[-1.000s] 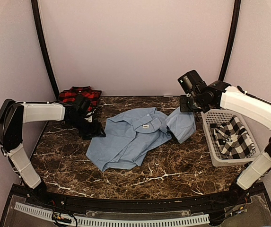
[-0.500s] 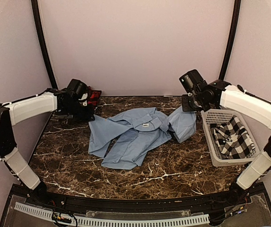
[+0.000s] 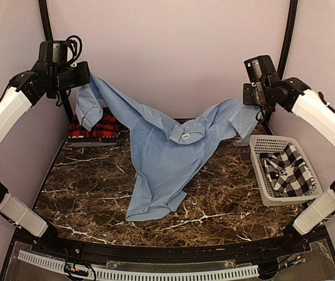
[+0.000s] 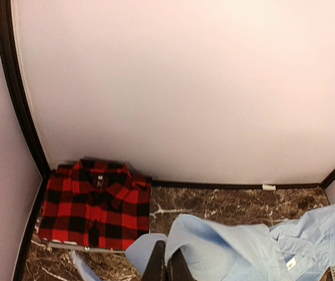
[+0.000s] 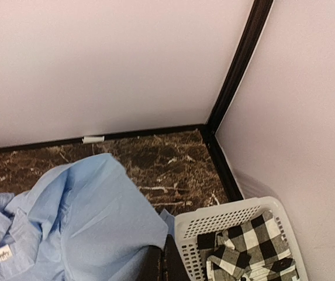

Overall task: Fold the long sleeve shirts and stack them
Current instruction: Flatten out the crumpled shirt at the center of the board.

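Overhead view first: your left gripper (image 3: 85, 81) is clenched on one side of the light blue shirt (image 3: 161, 146), high near the back-left corner. Your right gripper (image 3: 254, 106) is clamped on the other side, high at the back right. The shirt hangs stretched between them, its collar and label sagging in the middle and its lower part resting on the marble table (image 3: 225, 199). The red-and-black plaid shirt (image 3: 94, 126) lies folded at the table's back-left corner. The black-and-white checked shirt (image 3: 287, 170) sits crumpled in the white lattice basket (image 3: 259, 142) on the right.

Left wrist view: your fingers (image 4: 155, 266) are pressed together at the bottom edge with blue cloth bunched around them. The plaid shirt lies flat below, against the back wall.

Right wrist view: only the fingertips (image 5: 154, 264) show at the bottom edge. They seem closed on a blue fold, though the pinch is mostly out of frame. The basket holding the checked shirt is just to their right.
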